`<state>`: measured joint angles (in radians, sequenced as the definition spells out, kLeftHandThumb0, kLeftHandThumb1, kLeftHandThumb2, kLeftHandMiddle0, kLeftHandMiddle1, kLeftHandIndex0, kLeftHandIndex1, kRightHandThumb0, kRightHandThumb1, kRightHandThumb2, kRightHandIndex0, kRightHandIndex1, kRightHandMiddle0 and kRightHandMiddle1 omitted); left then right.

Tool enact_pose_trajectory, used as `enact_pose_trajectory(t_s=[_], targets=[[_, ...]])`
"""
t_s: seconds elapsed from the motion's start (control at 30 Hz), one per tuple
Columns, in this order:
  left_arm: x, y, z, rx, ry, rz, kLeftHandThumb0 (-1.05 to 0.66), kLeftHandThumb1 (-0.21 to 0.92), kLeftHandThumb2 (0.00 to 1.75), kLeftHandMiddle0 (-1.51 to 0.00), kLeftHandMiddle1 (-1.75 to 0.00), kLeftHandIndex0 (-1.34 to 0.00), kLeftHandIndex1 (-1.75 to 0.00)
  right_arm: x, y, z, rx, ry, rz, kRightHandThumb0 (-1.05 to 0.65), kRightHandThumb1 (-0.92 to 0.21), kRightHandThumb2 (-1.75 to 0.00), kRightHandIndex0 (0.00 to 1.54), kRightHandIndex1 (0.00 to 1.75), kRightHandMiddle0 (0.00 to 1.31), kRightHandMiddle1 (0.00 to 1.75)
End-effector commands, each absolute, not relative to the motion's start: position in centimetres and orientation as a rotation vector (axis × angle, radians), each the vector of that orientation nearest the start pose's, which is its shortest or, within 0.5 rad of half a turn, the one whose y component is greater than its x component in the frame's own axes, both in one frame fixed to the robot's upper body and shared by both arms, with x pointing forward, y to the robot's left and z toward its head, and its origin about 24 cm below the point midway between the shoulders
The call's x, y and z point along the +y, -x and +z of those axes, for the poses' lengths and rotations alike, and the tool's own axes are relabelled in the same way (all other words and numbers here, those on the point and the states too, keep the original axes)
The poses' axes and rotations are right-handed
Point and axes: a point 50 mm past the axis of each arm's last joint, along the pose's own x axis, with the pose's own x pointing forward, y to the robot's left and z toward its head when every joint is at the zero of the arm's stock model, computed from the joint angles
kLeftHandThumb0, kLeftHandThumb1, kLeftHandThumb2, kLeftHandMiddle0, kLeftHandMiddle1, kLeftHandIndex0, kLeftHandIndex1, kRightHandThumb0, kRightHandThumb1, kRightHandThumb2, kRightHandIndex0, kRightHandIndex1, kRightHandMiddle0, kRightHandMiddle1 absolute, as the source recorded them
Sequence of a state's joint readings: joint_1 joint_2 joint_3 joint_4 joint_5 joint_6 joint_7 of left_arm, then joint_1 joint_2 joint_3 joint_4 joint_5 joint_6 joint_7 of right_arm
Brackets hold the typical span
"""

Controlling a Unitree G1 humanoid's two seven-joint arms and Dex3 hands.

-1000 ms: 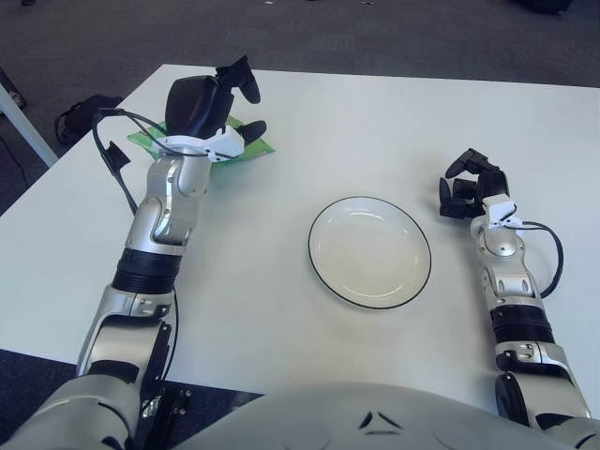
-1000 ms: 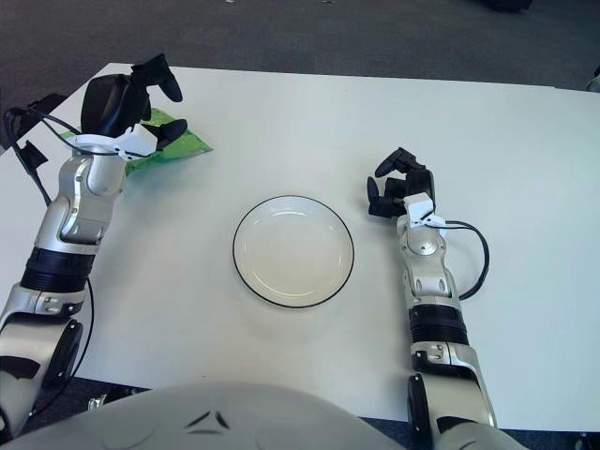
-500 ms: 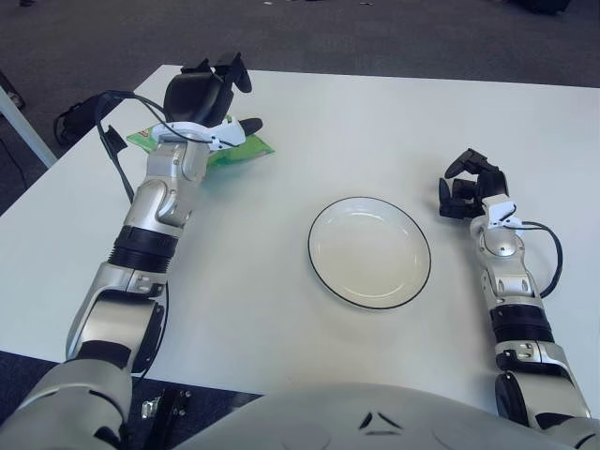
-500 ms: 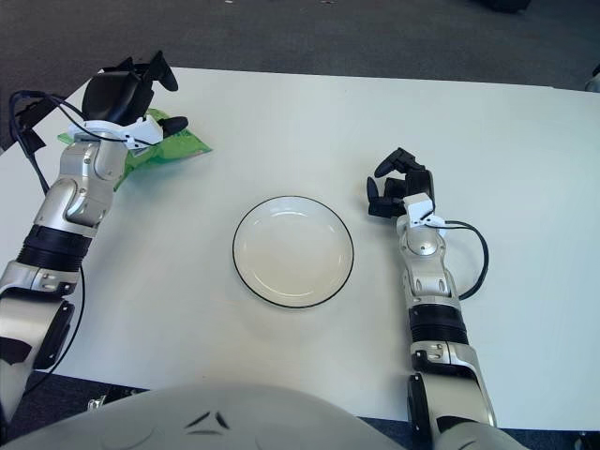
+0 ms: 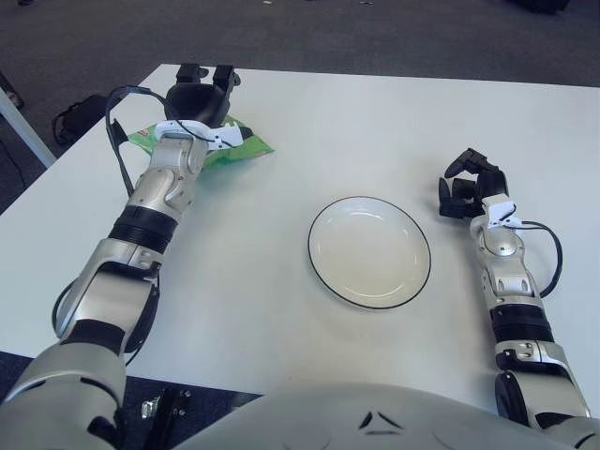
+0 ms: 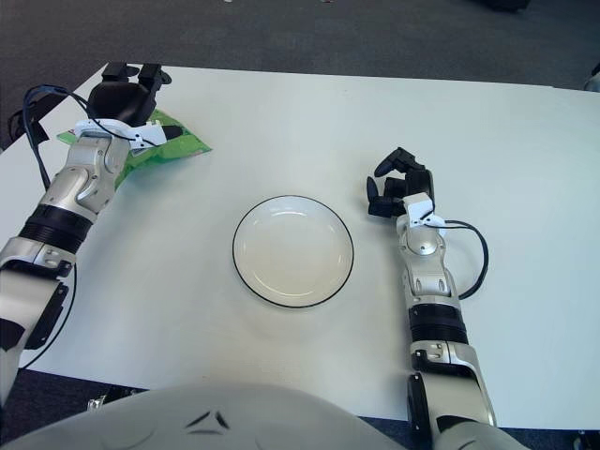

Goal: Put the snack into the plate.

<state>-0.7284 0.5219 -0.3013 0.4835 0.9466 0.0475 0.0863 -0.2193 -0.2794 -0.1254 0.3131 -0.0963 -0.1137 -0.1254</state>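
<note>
I see the left hand [image 5: 199, 97] reached out to the far left part of the white table [image 5: 309, 141], sitting right over the back end of the green snack bag [image 5: 225, 148]. The snack lies flat on the tabletop, its right end sticking out from under the wrist toward the middle of the table, and a strip of green also shows on the other side of the forearm. From my views the dark palm covers the spot where hand and packet meet, but the fingers are spread open over the bag, not closed on it; two fingertips show at the far edge of the hand, pointing away from the robot.

The plate [image 5: 369, 251], white with a thin dark rim, sits near the middle of the table, well apart from the snack and closer to the robot's body. Nothing lies in it.

The right hand [image 5: 467, 184] shows to the right of the plate, near its upper right edge but not touching it. Its dark fingers are curled inward and I see nothing held between them. A black cable [image 5: 547, 253] loops out from the right forearm over the table surface
</note>
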Motion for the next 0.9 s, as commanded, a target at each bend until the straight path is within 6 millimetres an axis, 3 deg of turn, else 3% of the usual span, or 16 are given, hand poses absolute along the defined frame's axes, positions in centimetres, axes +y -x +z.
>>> enact_pose_trajectory(t_s=[0.0, 0.2, 0.7, 0.87], targets=[[18.8, -37.8, 16.7, -0.252, -1.640, 0.056, -0.98, 0.92, 0.51, 0.00, -0.09, 0.00, -0.66, -23.7, -27.6, 2.2, 0.109, 0.344, -0.222, -0.51, -0.23, -1.42, 1.28, 1.75, 0.68, 1.75], [19.4, -38.0, 15.7, -0.137, -1.662, 0.064, -1.03, 0.92, 0.53, 0.00, -0.01, 0.00, -0.52, -23.7, -27.6, 2.2, 0.110, 0.342, -0.219, -0.51, -0.23, -1.42, 1.29, 1.75, 0.68, 1.75], [20.2, -38.4, 12.4, 0.069, -1.671, 0.070, -1.05, 0.92, 0.58, 0.00, 0.00, 0.00, -0.31, -23.9, -27.6, 2.1, 0.112, 0.344, -0.220, -0.51, -0.23, -1.42, 1.29, 1.75, 0.68, 1.75], [22.0, -38.2, 10.9, 0.202, -1.699, 0.028, -1.05, 0.92, 0.62, 0.00, 0.00, 0.00, -0.19, -23.9, -27.6, 2.1, 0.113, 0.346, -0.221, -0.52, -0.23, -1.42, 1.29, 1.75, 0.69, 1.75]])
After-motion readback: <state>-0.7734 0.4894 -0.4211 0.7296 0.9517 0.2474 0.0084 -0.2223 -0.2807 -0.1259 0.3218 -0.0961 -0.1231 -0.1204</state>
